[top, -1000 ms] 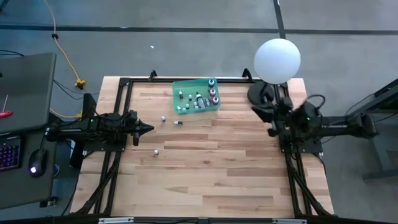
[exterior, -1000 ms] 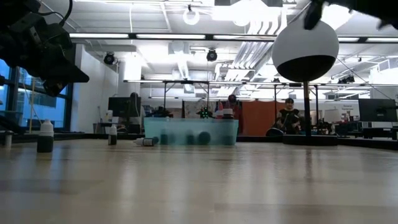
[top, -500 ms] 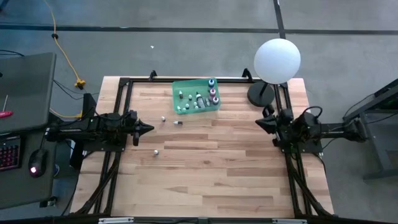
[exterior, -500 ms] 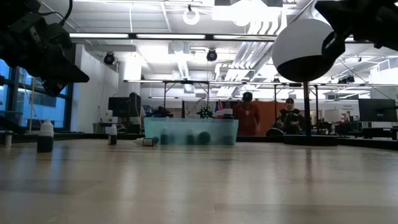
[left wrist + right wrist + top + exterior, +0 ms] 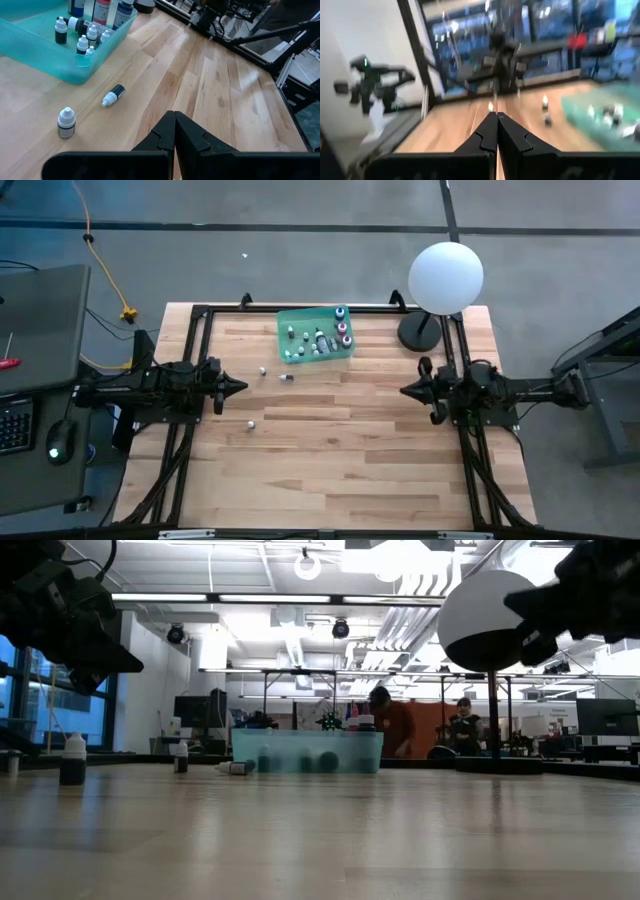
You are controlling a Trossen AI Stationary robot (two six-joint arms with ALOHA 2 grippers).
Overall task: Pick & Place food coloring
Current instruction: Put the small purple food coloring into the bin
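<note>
The left gripper (image 5: 240, 387) sat at the left of the high view, above the table (image 5: 340, 470), with its fingers (image 5: 165, 132) pressed together and holding nothing. The right gripper (image 5: 405, 391) sat at the right of the frame, below the white globe lamp (image 5: 446, 277), its fingers (image 5: 490, 132) likewise pressed together and empty.

Most food coloring bottles (image 5: 320, 338) stood in the green translucent tray (image 5: 285, 320) at the upper centre of the high view. Three bottles remained on the table: one upright (image 5: 262, 370) and one lying on its side (image 5: 286, 377), both just below the tray's lower left corner, and a third (image 5: 250, 423) lower in the frame, near the left gripper.

A person (image 5: 390, 725) was visible in the room beyond the table in the low view.
</note>
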